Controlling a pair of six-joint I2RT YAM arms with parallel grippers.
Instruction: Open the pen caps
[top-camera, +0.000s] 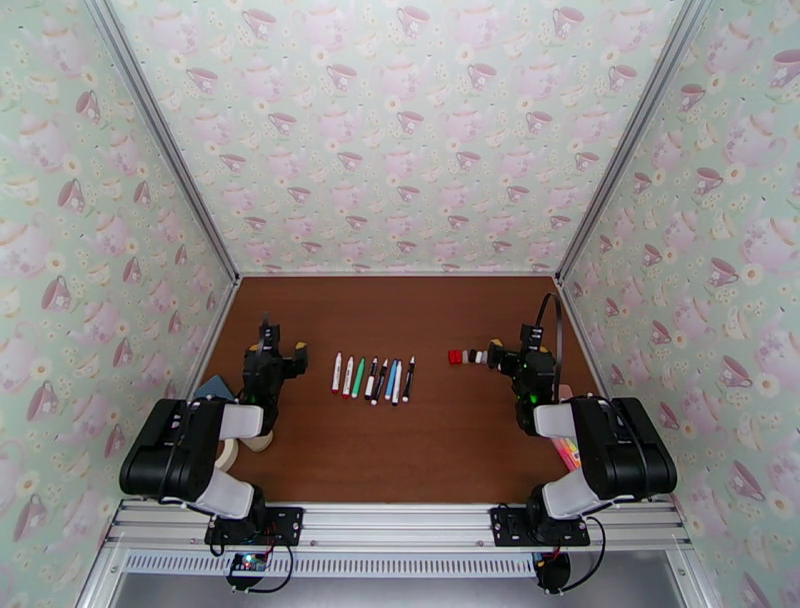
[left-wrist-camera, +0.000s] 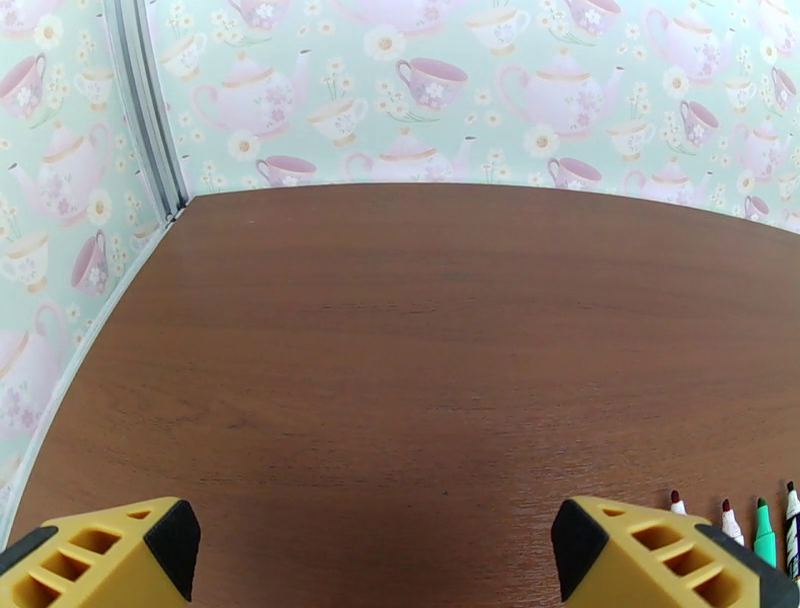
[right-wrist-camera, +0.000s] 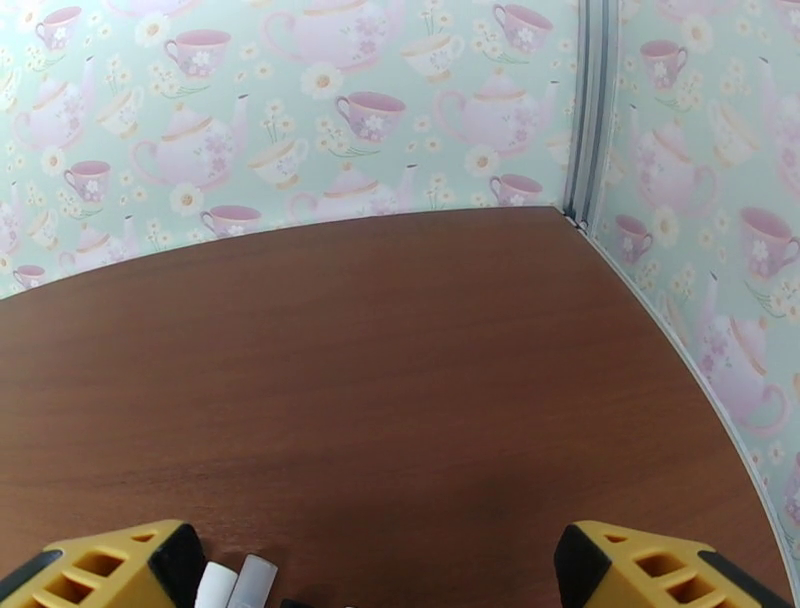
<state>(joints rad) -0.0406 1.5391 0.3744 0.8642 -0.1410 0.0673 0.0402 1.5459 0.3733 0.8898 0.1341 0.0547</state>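
Landmark: the row of slim marker pens (top-camera: 372, 378), white, green, blue and black barrels, side by side mid-tabletop. Long axes run near to far from the arm bases, slightly tilted.

Left hand (left-wrist-camera: 375, 570): just left of the pens, yellow fingers spread wide, nothing between them. Its wrist view shows the far ends of four pens past the right finger: two red nibs, one green barrel, one dark.

Right hand (right-wrist-camera: 390, 570): well right of the pens, fingers also spread wide and empty.

Small stubby plastic pen caps (top-camera: 468, 356), red, dark and white: a short loose line right of the pens, between them and the right hand. Two white ones lie just beside that hand's left finger.

Judgement: nibs look bare, so the caps seem already off, though the pictures are too small to check each one. The left hand is nearer the pens and the right hand nearer the caps. Any remaining cap would need a pull along the barrel axis.
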